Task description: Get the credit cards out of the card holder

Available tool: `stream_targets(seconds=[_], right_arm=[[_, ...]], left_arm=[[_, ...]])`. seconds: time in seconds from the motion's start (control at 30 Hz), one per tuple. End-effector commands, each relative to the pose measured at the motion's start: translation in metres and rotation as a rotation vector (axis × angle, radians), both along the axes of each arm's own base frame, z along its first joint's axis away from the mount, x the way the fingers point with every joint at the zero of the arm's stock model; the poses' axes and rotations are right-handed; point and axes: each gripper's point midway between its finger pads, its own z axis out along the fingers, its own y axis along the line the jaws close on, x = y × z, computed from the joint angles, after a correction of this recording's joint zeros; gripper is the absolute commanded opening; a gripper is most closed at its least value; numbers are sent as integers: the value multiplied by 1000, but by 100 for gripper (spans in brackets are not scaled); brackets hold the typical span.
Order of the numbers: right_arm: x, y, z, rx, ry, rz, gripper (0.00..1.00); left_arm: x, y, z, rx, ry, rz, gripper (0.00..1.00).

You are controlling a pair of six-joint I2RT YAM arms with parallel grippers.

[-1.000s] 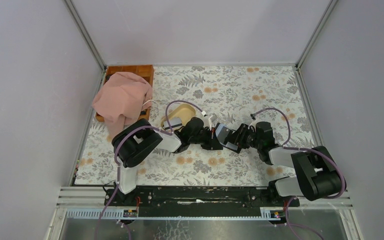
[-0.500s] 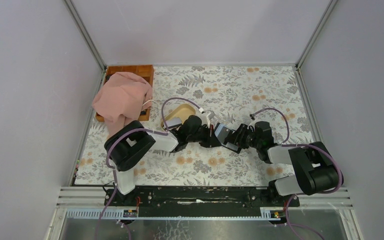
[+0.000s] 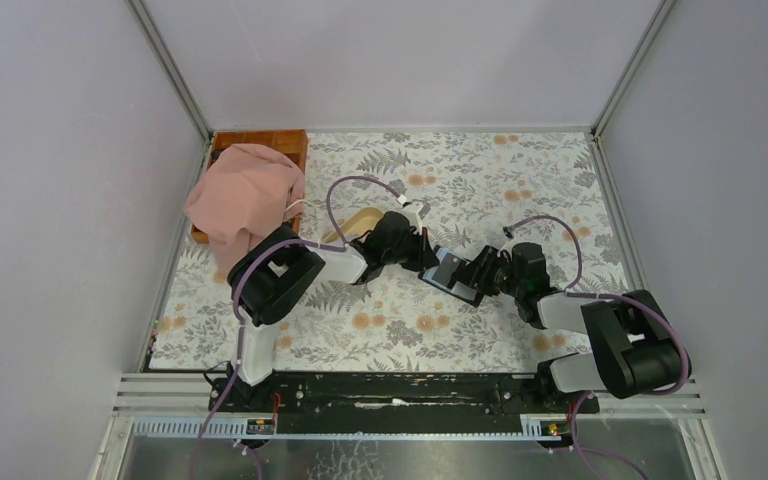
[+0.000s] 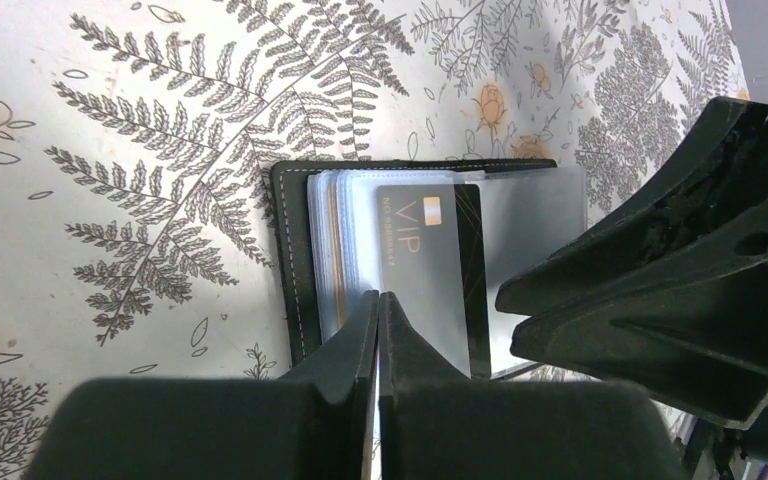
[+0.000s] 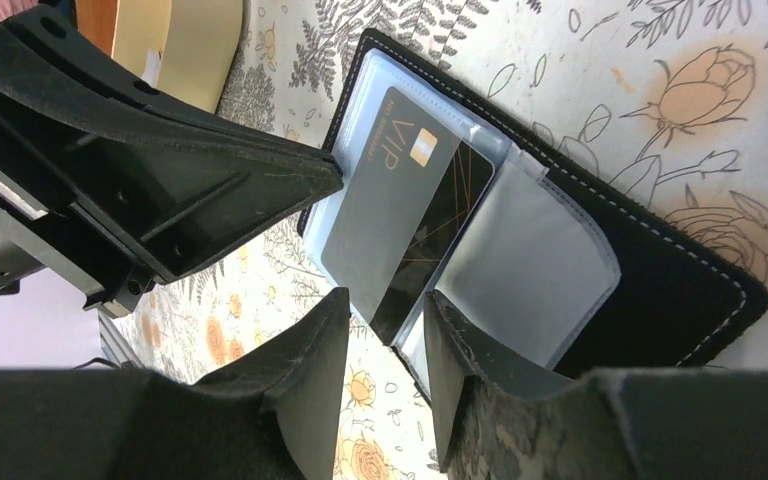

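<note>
as the top external view has it, the card holder (image 3: pixel 452 272) lies open on the floral table cover (image 3: pixel 480 180), blue-grey inside facing up. left gripper (image 3: pixel 428 262) sits at the holder's left end, right gripper (image 3: pixel 472 278) at its right end, both low over it. beige dish (image 3: pixel 355 222) is just left of the holder, behind the left arm. pink cloth (image 3: pixel 245 195), draped over a wooden tray (image 3: pixel 280 140), is well to the left of the holder.

left wrist view: holder (image 4: pixel 285 250) flat on the cover, stitched black edge visible, a stack of clear sleeves (image 4: pixel 535 215) fanned inside. one dark credit card (image 4: pixel 425 270) marked "vip", with a small gold chip, lies on top of the sleeves and partly out of them. left gripper (image 4: pixel 378 300) has its jaws pressed together, only a thin seam between them, tips over the sleeve stack beside the card's long edge. cannot tell if anything is nipped. right gripper (image 4: pixel 508 318) reaches in from the holder's other side, tips just beside the card.

right wrist view: holder (image 5: pixel 680 290) open; the card (image 5: pixel 400 220) lies slanted across its sleeves. right gripper (image 5: pixel 382 298) is slightly parted, with the card's near end in the gap; no firm grip visible. left gripper (image 5: pixel 330 175), closed, touches the holder at the card's far side. dish (image 5: pixel 195 45) shows beyond the holder.
</note>
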Motion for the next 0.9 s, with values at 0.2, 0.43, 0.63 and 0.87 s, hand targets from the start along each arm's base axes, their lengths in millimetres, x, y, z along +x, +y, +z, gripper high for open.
stream_targets(seconds=[0.2, 0.43, 0.63, 0.87], right_arm=[[9, -11, 3, -8, -14, -71, 46], [10, -8, -4, 2, 8, -60, 48], [13, -3, -6, 20, 14, -39, 49], [18, 6, -2, 56, 7, -6, 49]], left_arm=[[-21, 34, -51, 129, 49, 28, 0], [-48, 45, -57, 101, 95, 25, 0], [-62, 48, -65, 88, 129, 20, 0], [-65, 42, -67, 67, 143, 6, 0]])
